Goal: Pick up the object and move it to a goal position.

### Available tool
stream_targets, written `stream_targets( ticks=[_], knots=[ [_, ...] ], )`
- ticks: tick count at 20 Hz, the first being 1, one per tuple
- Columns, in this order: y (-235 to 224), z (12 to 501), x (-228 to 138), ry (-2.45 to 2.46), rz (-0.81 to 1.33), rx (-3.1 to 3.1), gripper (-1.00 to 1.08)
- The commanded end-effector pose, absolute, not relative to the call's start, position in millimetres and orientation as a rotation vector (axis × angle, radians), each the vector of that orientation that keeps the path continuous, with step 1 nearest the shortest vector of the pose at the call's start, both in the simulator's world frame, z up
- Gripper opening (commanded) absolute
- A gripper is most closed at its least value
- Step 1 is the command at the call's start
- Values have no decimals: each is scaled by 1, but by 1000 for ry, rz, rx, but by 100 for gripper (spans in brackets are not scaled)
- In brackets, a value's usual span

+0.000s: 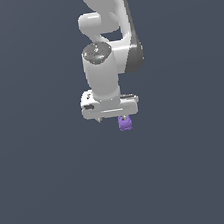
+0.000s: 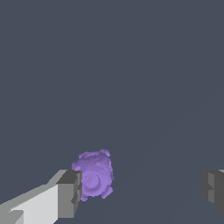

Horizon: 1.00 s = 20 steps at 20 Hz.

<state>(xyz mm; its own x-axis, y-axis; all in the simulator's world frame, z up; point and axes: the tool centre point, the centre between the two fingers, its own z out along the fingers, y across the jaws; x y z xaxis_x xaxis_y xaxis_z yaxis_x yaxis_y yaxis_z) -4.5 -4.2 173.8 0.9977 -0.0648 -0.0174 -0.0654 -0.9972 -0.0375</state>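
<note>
Exterior view: the white arm (image 1: 105, 44) reaches down, its hand (image 1: 115, 116) pointing at the plain grey bench (image 1: 54, 192); the purple blob (image 1: 125, 123), small and lumpy, shows just under the hand's body, toward the exterior view's right of its middle; the fingers themselves are hard to make out here. Wrist view: the hand (image 2: 142, 188) stands wide open and grips nothing; the purple blob (image 2: 93, 175) sits between the two fingers, right against one dark finger pad (image 2: 70, 192), well apart from the other pad (image 2: 213, 188); whether blob and pad actually touch, I cannot tell.
</note>
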Motion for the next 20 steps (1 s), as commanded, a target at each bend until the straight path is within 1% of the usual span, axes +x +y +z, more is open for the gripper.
stream_targets(
  ticks=[1,10,20],
  knots=[
    [-4,174,-5,101,25,-3102,100],
    [-28,168,-9,204,78,-3097,100],
    [-15,156,-15,150,66,-3108,100]
  ],
)
